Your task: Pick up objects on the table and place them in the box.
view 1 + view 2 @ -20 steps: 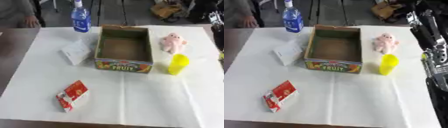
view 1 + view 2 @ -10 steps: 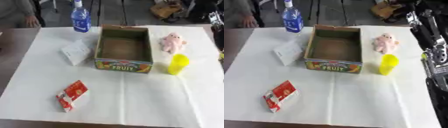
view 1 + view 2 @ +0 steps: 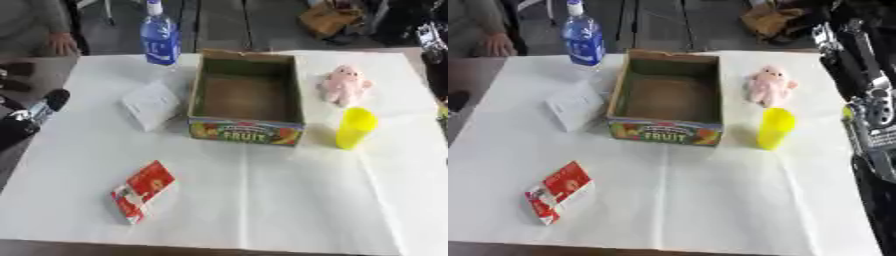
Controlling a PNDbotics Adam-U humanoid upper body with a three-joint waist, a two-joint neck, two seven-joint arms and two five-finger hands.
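An open cardboard fruit box [image 3: 246, 127] stands mid-table, with nothing inside. Around it lie a blue water bottle [image 3: 161, 38] upright at its far left, a white packet [image 3: 150, 104] against its left side, a red carton [image 3: 141, 190] flat near the front left, a pink plush toy [image 3: 345, 85] to its right, and a yellow cup [image 3: 354, 128] upright by its front right corner. My left hand [image 3: 33, 114] pokes in at the left edge, short of the white packet. My right hand [image 3: 857, 65] stands at the right edge, fingers straight and up, holding nothing.
A white cloth [image 3: 262, 200] covers the table, with bare cloth across the front middle and right. A person's hand [image 3: 61, 44] rests at the far left corner, off the cloth. Bags and chair legs stand on the floor beyond the table.
My left hand has come into view at the left edge. The objects and the right hand have not moved.
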